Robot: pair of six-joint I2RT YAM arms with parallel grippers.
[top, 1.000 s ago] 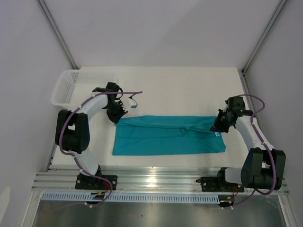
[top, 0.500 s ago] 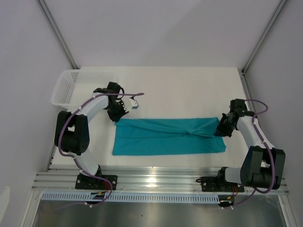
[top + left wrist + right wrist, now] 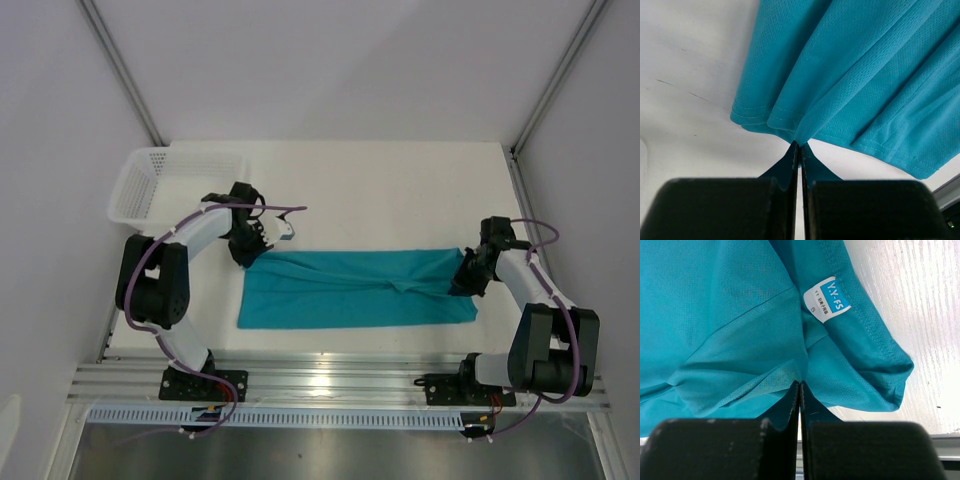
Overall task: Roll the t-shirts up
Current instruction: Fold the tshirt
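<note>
T-shirt (image 3: 355, 290) flat on tabletop (image 3: 380, 190), centre. Left hand (image 3: 798, 147) pinched tight on hem corner, 10 o'clock; right hand (image 3: 799, 386) pinched tight on collar end, 2 o'clock. Far edge just dragged toward 6 o'clock, band narrower: lengthwise fold underway, rolling not started.

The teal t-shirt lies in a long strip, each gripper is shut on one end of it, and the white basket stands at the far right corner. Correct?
Not quite: the top external view shows the white basket at the far left corner. The rest holds: the teal t-shirt lies in a strip, the left gripper and right gripper each shut on one end.
</note>
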